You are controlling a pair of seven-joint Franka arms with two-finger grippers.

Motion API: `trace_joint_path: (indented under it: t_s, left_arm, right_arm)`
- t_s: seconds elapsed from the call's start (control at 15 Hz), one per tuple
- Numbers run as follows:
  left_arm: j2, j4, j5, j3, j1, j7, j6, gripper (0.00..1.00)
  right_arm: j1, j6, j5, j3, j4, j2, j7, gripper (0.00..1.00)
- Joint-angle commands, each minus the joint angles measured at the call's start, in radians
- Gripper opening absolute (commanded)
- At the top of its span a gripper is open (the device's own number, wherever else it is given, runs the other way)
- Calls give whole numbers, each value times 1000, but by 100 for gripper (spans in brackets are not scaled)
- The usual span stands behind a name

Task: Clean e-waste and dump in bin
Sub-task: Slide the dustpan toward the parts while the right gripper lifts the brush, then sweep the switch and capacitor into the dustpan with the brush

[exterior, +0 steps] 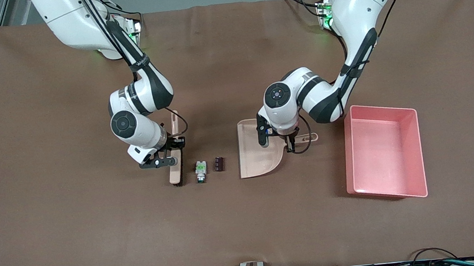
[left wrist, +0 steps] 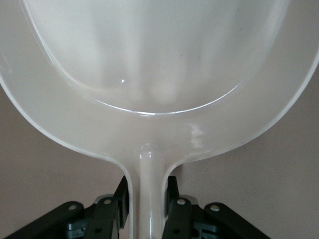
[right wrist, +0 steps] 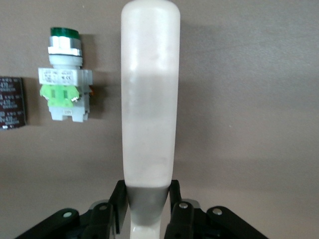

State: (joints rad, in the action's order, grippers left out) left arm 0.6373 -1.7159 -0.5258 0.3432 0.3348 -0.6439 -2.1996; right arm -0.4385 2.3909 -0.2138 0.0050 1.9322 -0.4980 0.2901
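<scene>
At centre frame, the beige plastic dustpan's (exterior: 260, 150) handle is clamped by the left gripper (exterior: 290, 142), while the beige brush (exterior: 175, 164), beside the white-and-green part (exterior: 200, 171) and maroon block (exterior: 219, 163), is gripped by the right gripper (exterior: 173, 149).

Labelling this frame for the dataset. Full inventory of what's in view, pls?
white part: 1, white with green mark and grey metal end, on the table between brush and maroon block
maroon block: 1, dark maroon-brown, on the table between white part and dustpan
brush: 1, beige, lying beside the white part toward the right arm's end
dustpan: 1, beige, flat on the table between maroon block and bin
bin: 1, pink, empty, toward the left arm's end
table: 1, brown cover
right gripper: 1, black fingers, shut on the brush
left gripper: 1, black fingers, shut on the dustpan's handle
</scene>
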Motion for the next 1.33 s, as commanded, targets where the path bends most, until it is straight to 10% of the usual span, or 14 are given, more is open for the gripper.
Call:
trace_joint_path:
  t_s: [0.0,1.27]
  left_arm:
    - [7,27,-20,2,4,7,-2,0]
    - [91,151,-5,2,55,40,156,0]
  right_arm:
    - [-34,16,-19,-8,-27,-22,50,1]
    - [-141,14,-93,-6,-124,-94,130,1]
